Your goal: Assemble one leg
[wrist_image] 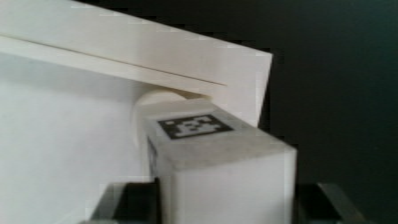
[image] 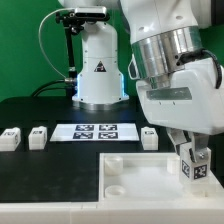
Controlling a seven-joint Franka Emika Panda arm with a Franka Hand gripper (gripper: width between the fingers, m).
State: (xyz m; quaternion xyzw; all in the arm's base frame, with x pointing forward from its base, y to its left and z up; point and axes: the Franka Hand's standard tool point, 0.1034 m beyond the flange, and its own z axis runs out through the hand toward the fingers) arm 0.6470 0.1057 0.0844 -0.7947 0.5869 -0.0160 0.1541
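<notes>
My gripper (image: 189, 150) is shut on the leg (image: 193, 170), a small white blocky peg with a black-and-white tag on one face. It holds the leg upright over the corner of the large white board (image: 140, 178) at the exterior view's right. In the wrist view the leg (wrist_image: 222, 160) fills the space between the two dark fingers (wrist_image: 128, 203). Its far end sits at a round corner socket (wrist_image: 169, 100) of the board (wrist_image: 71, 130). I cannot tell whether it touches the socket.
Two loose white legs (image: 10, 138) (image: 38, 135) lie at the exterior view's left, and another (image: 148, 137) behind the board. The marker board (image: 95, 131) lies flat between them. The robot's white base (image: 98, 70) stands at the back. Two more sockets (image: 113, 160) show on the board.
</notes>
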